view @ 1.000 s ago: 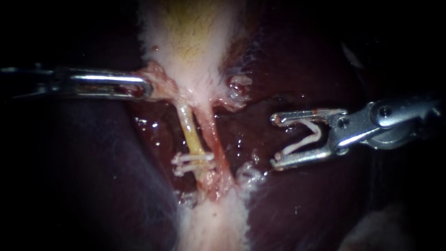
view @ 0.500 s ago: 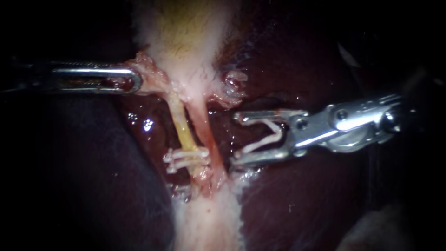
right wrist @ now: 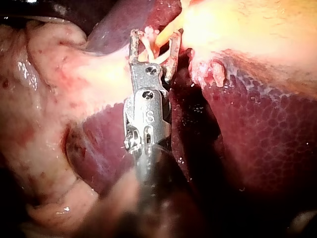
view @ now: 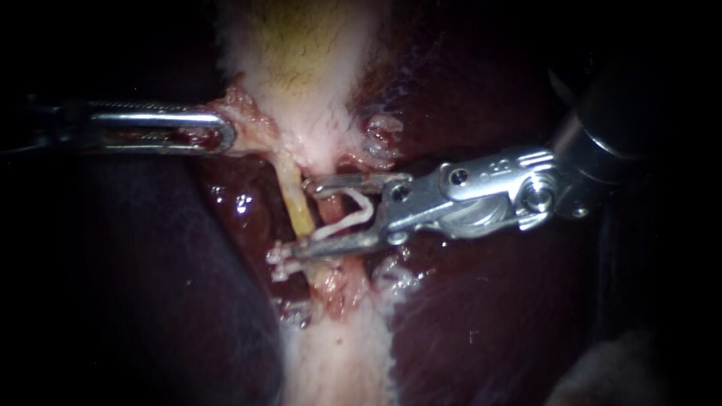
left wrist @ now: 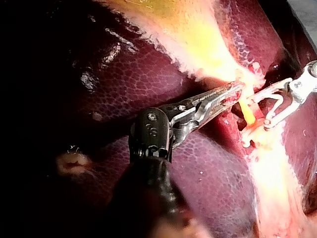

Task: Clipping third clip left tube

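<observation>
Darkness around a lit centre

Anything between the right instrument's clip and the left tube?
Yes: the reddish right tube lies behind the open clip carried by the right instrument, between the clip's bend and the yellow left tube. Placed clips sit just below.

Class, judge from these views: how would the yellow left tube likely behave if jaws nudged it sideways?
The left tube looks thin and soft, so probably floppy, held straight only by the left instrument gripping tissue above it. Wet glints nearby suggest it would slip. Being so slender, it might tear under a hard push.
</observation>
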### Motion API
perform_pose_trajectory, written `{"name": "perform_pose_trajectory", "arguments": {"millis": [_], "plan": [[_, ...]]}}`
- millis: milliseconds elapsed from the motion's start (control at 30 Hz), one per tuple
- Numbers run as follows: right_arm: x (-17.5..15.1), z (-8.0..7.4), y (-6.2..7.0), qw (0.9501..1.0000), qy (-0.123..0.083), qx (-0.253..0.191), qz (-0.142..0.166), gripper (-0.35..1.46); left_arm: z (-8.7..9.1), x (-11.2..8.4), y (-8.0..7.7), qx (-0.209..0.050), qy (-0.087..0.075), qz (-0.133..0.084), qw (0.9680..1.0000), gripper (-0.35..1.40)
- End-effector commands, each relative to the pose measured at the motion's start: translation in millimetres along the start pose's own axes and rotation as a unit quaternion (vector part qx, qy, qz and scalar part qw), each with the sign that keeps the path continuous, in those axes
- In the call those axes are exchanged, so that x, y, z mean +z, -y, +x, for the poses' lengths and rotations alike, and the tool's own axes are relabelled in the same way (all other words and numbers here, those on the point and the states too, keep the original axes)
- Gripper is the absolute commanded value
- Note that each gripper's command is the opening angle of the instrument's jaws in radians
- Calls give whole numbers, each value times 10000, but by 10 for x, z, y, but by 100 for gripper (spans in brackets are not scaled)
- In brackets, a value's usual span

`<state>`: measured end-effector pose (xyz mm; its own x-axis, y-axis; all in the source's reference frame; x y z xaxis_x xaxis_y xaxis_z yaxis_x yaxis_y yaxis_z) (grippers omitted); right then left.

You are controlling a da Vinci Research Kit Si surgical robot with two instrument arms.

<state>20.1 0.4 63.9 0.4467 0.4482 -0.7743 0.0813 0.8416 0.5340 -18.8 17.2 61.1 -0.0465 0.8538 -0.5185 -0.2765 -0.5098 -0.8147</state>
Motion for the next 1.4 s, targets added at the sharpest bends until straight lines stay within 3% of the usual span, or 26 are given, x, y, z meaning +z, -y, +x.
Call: {"name": "perform_pose_trajectory", "arguments": {"millis": [33,233,467,667,933,1167,1400], "plan": [[1,-3,-3,10000,3,24,-7,50,1,0,-1,1,0,-2,10000,-35],[5,-11,-17,10000,21,45,-23,50,1,0,-2,1,0,-1,10000,-35],[19,-5,-29,10000,19,69,-35,50,1,1,-4,0,3,-11,10000,-35],[38,7,-34,9989,-398,169,163,50,1,2,-5,0,2,-9,10000,-35],[39,25,-24,9965,-758,157,318,49,1,3,-4,0,2,-11,10000,-35],[19,58,-12,9924,-1145,233,383,46,1,2,-2,1,4,-15,10000,-35],[11,67,-1,9918,-1181,241,429,41,1,2,-1,2,5,-17,10000,-35]]}}
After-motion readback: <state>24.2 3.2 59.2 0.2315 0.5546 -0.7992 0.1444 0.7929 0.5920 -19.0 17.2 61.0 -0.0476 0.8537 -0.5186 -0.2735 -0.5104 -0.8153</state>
